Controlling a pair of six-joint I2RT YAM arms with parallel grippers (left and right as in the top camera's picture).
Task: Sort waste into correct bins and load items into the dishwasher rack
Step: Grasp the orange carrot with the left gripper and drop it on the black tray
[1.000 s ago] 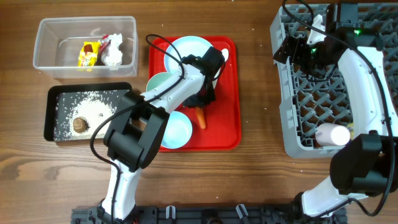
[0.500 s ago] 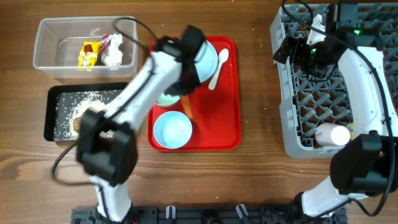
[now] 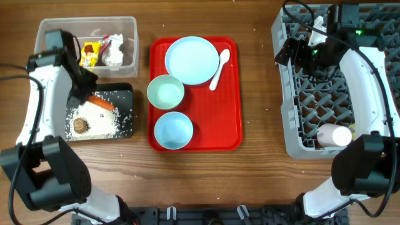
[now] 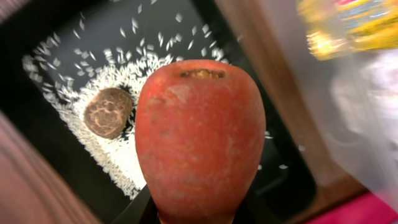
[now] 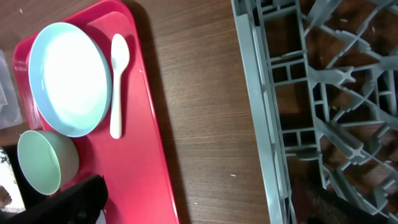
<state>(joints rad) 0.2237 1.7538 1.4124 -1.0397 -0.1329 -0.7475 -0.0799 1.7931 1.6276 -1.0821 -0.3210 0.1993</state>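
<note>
My left gripper [image 3: 86, 96] is shut on the orange carrot [image 3: 100, 102] and holds it over the black tray [image 3: 125, 119], which holds rice [image 3: 100, 119] and a brown lump [image 3: 79, 125]. In the left wrist view the carrot [image 4: 199, 143] fills the middle above the rice [image 4: 134, 93] and lump [image 4: 107, 112]. The clear tub [image 3: 53, 37] holds wrappers [image 3: 89, 53] and tissue [image 3: 113, 55]. The plate [image 3: 192, 59], spoon [image 3: 219, 69] and two bowls [image 3: 165, 92] [image 3: 173, 130] sit on the red tray [image 3: 219, 119]. My right gripper [image 3: 299, 53] is open at the grey rack's [image 3: 281, 94] left edge. No yellow cup shows.
A pale pink cup [image 3: 334, 134] lies on its side in the rack's near left part. In the right wrist view the plate [image 5: 68, 78], spoon [image 5: 117, 74] and one bowl [image 5: 43, 162] show left of bare wood and the rack wall [image 5: 261, 124].
My left arm has swung from the red tray to the left with the carrot and now holds it over the black tray. The right arm has not moved.
</note>
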